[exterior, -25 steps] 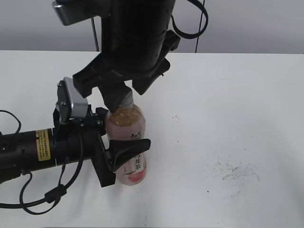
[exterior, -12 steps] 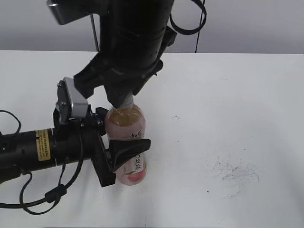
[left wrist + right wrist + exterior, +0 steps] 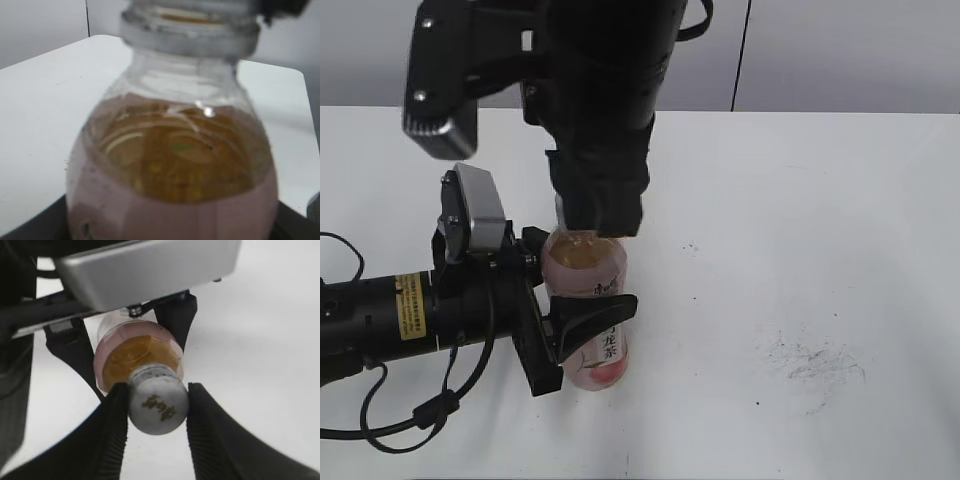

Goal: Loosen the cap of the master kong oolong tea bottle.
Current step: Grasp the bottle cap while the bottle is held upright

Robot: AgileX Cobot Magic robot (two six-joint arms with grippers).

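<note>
Cap (image 3: 158, 405) pinched by right hand (image 3: 156, 412); left hand (image 3: 582, 318) grips bottle (image 3: 588, 300).

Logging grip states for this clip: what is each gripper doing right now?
Left gripper: shut on the bottle, around its body.
Right gripper: shut on the cap, a finger on each side.

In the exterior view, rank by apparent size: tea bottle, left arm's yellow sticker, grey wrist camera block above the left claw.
1. Tea bottle
2. Grey camera block
3. Yellow sticker
Differences are clear; none look alike.
</note>
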